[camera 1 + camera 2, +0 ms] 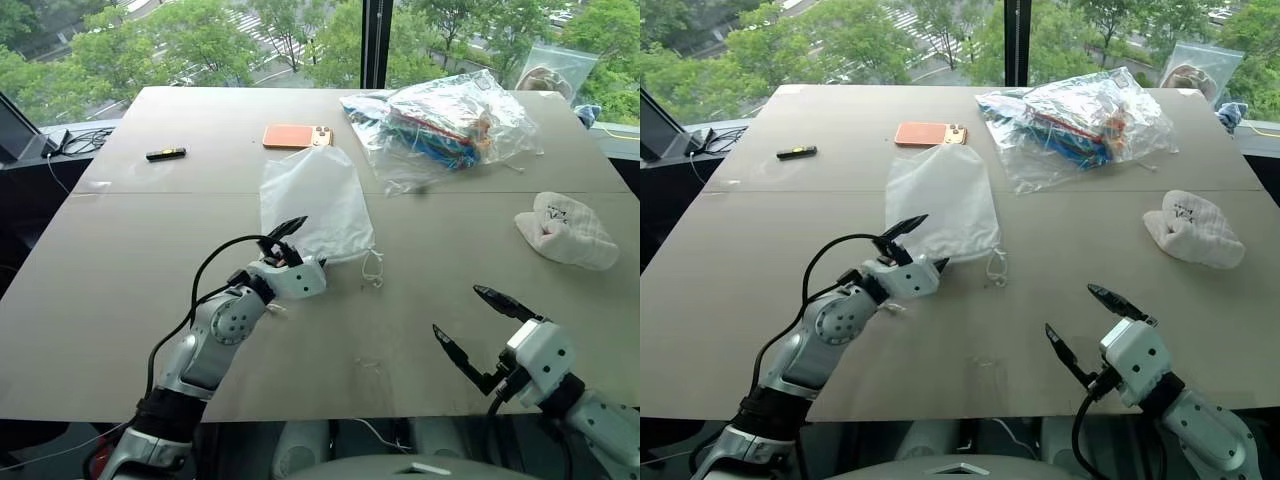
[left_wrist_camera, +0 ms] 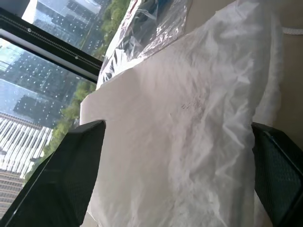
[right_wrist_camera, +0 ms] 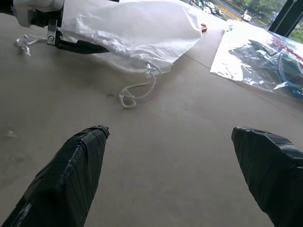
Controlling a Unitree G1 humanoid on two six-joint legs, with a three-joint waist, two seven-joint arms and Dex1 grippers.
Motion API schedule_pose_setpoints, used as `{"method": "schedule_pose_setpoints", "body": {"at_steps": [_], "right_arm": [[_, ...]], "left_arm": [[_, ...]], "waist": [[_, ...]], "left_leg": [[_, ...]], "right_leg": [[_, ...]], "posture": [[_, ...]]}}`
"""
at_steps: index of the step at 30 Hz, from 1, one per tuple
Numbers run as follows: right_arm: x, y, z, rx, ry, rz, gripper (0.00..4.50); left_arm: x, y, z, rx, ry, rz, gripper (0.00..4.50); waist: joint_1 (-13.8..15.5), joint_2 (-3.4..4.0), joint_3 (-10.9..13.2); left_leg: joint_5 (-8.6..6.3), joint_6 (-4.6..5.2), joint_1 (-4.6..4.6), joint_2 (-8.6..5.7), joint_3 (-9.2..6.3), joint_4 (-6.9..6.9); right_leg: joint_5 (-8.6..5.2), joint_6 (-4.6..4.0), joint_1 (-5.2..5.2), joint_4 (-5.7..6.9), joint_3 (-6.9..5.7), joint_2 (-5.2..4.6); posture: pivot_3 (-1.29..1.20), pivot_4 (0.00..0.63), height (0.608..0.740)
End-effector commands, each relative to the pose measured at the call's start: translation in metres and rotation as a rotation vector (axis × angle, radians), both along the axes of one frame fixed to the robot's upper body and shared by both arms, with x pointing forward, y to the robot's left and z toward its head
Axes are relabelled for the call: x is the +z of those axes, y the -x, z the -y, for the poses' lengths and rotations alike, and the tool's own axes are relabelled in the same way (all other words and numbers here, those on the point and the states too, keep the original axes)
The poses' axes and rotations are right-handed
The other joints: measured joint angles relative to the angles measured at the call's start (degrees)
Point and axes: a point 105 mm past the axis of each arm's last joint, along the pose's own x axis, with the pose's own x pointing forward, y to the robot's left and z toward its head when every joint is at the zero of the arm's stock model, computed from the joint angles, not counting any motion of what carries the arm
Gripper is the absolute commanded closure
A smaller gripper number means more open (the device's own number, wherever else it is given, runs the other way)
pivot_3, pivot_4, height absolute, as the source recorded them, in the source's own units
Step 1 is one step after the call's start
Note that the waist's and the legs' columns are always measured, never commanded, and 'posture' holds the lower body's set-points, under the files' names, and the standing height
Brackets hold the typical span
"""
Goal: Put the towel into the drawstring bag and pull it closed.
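2 left fingers (image 2: 71, 175) wide, straddling drawstring bag (image 1: 312, 200) edge | right fingers (image 3: 71, 179) wide | towel (image 1: 568, 230) apart

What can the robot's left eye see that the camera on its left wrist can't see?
The left eye view alone takes in the towel lying far right on the table, the orange phone, the open right gripper and the open left gripper from outside. The left wrist view alone gives tall buildings through the window. Both share the drawstring bag and the clear plastic bag.
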Motion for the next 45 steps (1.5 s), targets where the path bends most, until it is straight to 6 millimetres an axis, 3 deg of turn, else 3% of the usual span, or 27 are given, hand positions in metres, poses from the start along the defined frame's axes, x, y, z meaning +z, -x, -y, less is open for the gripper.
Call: {"method": "schedule_pose_setpoints", "body": {"at_steps": [1, 6, 7, 11, 17, 21, 26, 32, 35, 38, 39, 41, 42, 45], "right_arm": [[0.006, -0.008, 0.005, -0.071, -0.012, 0.023, 0.0], [0.006, -0.027, 0.03, -0.25, 0.041, 0.002, 0.0], [0.007, -0.033, 0.039, -0.295, 0.094, 0.007, 0.0], [0.003, -0.045, 0.067, -0.295, 0.149, -0.097, 0.0], [0.008, -0.067, 0.12, -0.43, 0.383, -0.077, 0.0], [0.007, -0.095, 0.154, -0.537, 0.514, -0.066, 0.0], [0.007, -0.131, 0.18, -0.601, 0.631, -0.07, 0.0], [-0.005, -0.169, 0.189, -0.601, 0.687, -0.103, 0.0], [-0.016, -0.187, 0.188, -0.626, 0.579, -0.167, 0.0], [-0.024, -0.198, 0.185, -0.619, 0.521, -0.221, 0.7], [-0.026, -0.2, 0.182, -0.606, 0.499, -0.234, 1.31], [-0.028, -0.202, 0.178, -0.584, 0.471, -0.245, 1.96], [-0.028, -0.202, 0.175, -0.569, 0.465, -0.242, 2.67], [-0.014, -0.202, 0.148, -0.425, 0.39, -0.158, 3.93]], "left_arm": [[0.003, -0.009, 0.007, -0.002, -0.009, -0.014, 1.73], [0.024, -0.028, 0.011, -0.022, 0.194, -0.185, 4.3], [0.03, -0.033, 0.008, -0.024, 0.255, -0.241, 4.46], [0.051, -0.047, 0.002, -0.064, 0.501, -0.54, 4.46], [0.083, -0.048, 0.006, -0.109, 0.674, -0.812, 4.46], [0.106, -0.048, 0.022, -0.139, 0.703, -0.789, 4.46], [0.107, -0.044, 0.029, -0.114, 0.695, -0.76, 4.46], [0.109, -0.042, 0.029, -0.075, 0.737, -0.737, 4.46], [0.11, -0.042, 0.03, -0.059, 0.758, -0.739, 4.46], [0.11, -0.042, 0.03, -0.029, 0.766, -0.733, 4.5], [0.11, -0.043, 0.029, -0.024, 0.771, -0.733, 4.5], [0.11, -0.043, 0.027, -0.013, 0.783, -0.738, 4.5], [0.109, -0.044, 0.026, -0.003, 0.786, -0.737, 4.5], [0.106, -0.046, 0.023, 0.009, 0.844, -0.788, 4.5]], "waist": [[-0.1, 0.0, 0.0], [-0.1, -0.01, 0.0], [-0.1, -0.02, 0.0], [-0.3, -0.06, 0.0], [-0.4, -0.1, 0.1], [-0.4, -0.23, 0.2], [-0.7, -0.25, 0.3], [-1.5, -0.31, 0.4], [-2.0, -0.45, 0.4], [-2.3, -0.7, 0.4], [-2.3, -0.72, 0.5], [-2.4, -0.72, 0.4], [-2.4, -0.72, 0.4], [-2.3, -0.72, 0.5]], "left_leg": [[0.0, 0.0, 0.01, 0.0, 0.0, 0.0], [0.0, -0.01, 0.0, -0.02, 0.0, 0.1], [0.0, -0.01, 0.0, -0.03, 0.0, 0.13], [0.01, 0.0, -0.02, -0.09, -0.02, 0.43], [0.01, 0.0, 0.01, -0.24, -0.05, 0.43], [0.01, 0.0, -0.08, -0.25, -0.04, 0.65], [0.01, 0.0, -0.01, -0.24, 0.03, 0.67], [0.07, -0.09, 0.02, -0.23, 0.06, 0.68], [0.09, -0.14, 0.07, -0.23, 0.14, 0.73], [0.11, -0.16, 0.18, -0.2, 0.22, 0.78], [0.11, -0.15, 0.18, -0.2, 0.22, 0.8], [0.11, -0.13, 0.2, -0.2, 0.27, 0.83], [0.1, -0.11, 0.22, -0.2, 0.29, 0.83], [0.1, -0.1, 0.21, -0.2, 0.28, 0.84]], "right_leg": [[0.0, 0.0, 0.0, 0.02, 0.0, 0.0], [0.0, -0.01, -0.02, 0.18, 0.01, 0.01], [0.01, -0.02, -0.02, 0.23, 0.01, 0.0], [-0.07, 0.1, -0.04, 0.53, 0.02, 0.01], [-0.08, 0.11, -0.04, 0.62, 0.05, 0.04], [-0.08, 0.13, -0.04, 0.67, 0.09, 0.05], [0.01, -0.04, -0.03, 0.72, 0.35, 0.05], [0.02, -0.05, -0.06, 0.75, 0.58, 0.08], [0.08, 0.03, -0.03, 0.73, 0.76, 0.03], [0.16, 0.13, 0.03, 0.74, 0.89, 0.05], [0.19, 0.19, 0.03, 0.75, 0.9, 0.04], [0.25, 0.27, 0.04, 0.75, 0.96, 0.04], [0.29, 0.31, 0.04, 0.75, 0.99, 0.04], [0.31, 0.33, 0.04, 0.76, 1.0, 0.03]], "posture": [[0.0, 0.15, 0.74], [0.0, 0.15, 0.74], [0.0, 0.15, 0.74], [0.0, 0.15, 0.74], [0.0, 0.15, 0.74], [0.0, 0.15, 0.74], [0.0, 0.15, 0.74], [0.0, 0.15, 0.74], [0.0, 0.15, 0.74], [0.0, 0.15, 0.74], [0.0, 0.15, 0.74], [0.0, 0.15, 0.74], [0.0, 0.15, 0.74], [0.0, 0.15, 0.74]]}}
